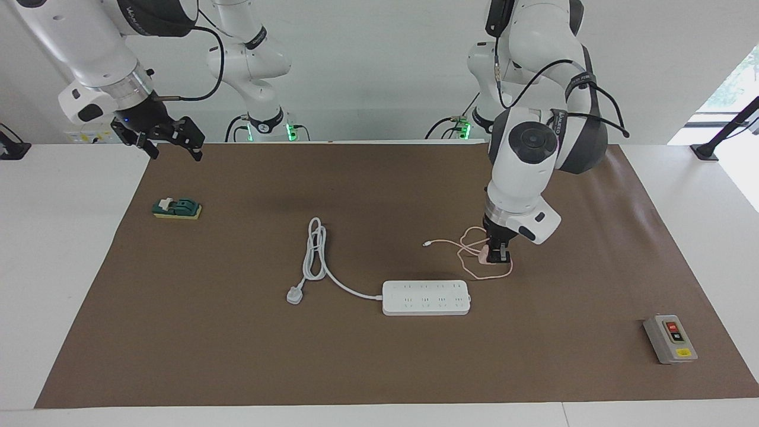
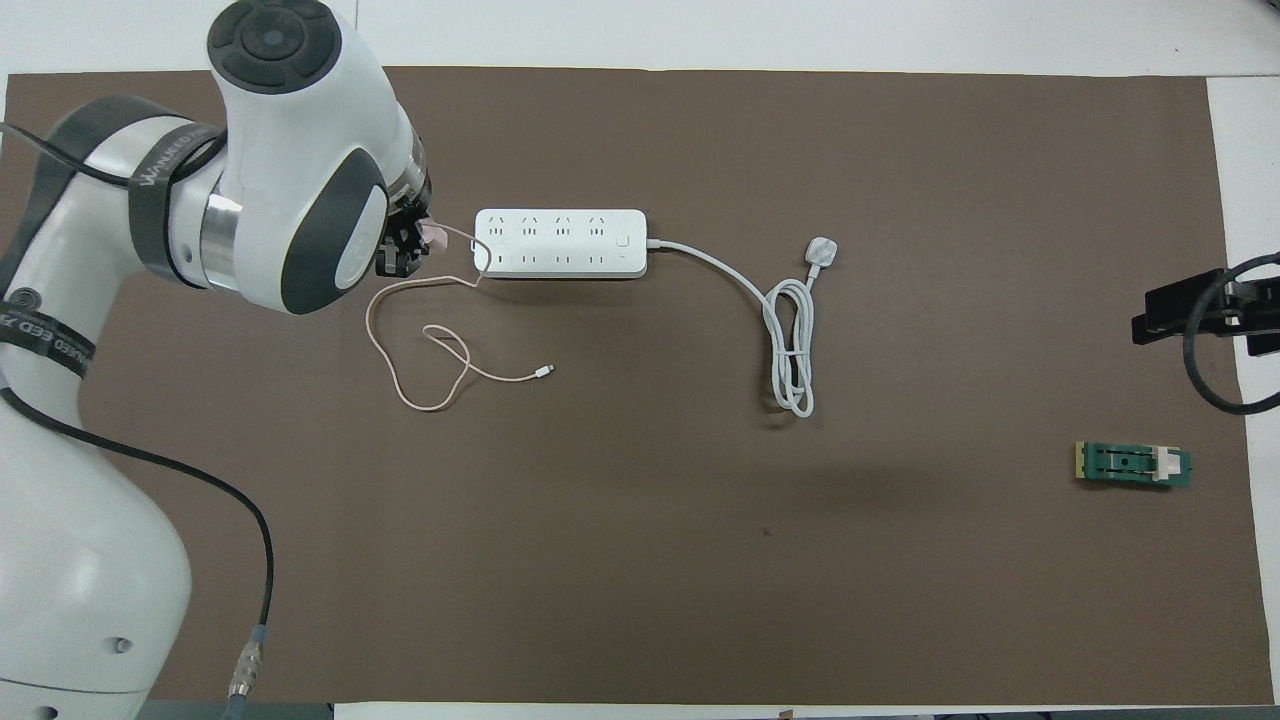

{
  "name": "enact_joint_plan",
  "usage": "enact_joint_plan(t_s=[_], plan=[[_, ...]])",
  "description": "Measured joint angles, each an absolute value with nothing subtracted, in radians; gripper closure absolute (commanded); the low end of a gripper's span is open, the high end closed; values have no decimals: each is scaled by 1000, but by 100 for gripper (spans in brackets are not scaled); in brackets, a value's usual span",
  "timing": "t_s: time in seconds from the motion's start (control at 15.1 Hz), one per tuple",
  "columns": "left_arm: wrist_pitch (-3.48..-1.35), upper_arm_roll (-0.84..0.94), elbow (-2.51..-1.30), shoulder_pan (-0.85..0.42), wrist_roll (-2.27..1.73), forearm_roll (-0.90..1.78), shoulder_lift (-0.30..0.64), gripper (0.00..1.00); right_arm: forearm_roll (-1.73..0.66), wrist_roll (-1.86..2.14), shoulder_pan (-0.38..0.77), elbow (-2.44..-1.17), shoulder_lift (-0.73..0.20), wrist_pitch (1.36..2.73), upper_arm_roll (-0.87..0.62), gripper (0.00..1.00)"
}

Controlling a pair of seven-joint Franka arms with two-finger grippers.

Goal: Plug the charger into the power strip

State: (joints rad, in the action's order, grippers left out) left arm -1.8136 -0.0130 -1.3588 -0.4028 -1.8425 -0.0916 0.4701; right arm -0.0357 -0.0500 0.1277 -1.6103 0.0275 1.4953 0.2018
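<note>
The pale pink charger (image 1: 485,255) (image 2: 434,238) hangs in my left gripper (image 1: 497,256) (image 2: 408,250), which is shut on it above the mat, just off the power strip's end toward the left arm's side. Its thin pink cable (image 1: 468,244) (image 2: 420,345) trails in loops on the mat nearer the robots. The white power strip (image 1: 426,297) (image 2: 560,243) lies flat mid-mat, its thick white cord (image 1: 317,255) (image 2: 790,340) running to a white plug (image 1: 294,295) (image 2: 821,250). My right gripper (image 1: 172,142) (image 2: 1190,315) waits open above the middle of the mat's edge at the right arm's end.
A green block on a yellow base (image 1: 177,208) (image 2: 1133,465) lies near the right arm's end of the brown mat (image 1: 379,367). A grey switch box with red and black buttons (image 1: 670,338) sits far from the robots at the left arm's end.
</note>
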Motion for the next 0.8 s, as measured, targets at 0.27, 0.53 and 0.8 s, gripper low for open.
enact_joint_plan(t_s=[0.27, 0.53, 0.8], plan=[[-1856, -13, -1326, -430, -1897, -124, 542, 100, -36, -50, 128, -1610, 27, 1495, 202, 0], [-1861, -13, -1318, -442, -1926, -126, 569, 100, -36, -50, 128, -1610, 27, 1495, 202, 0], [-1874, -14, -1316, -443, -1939, -127, 586, 100, -36, -50, 128, -1610, 27, 1495, 202, 0]])
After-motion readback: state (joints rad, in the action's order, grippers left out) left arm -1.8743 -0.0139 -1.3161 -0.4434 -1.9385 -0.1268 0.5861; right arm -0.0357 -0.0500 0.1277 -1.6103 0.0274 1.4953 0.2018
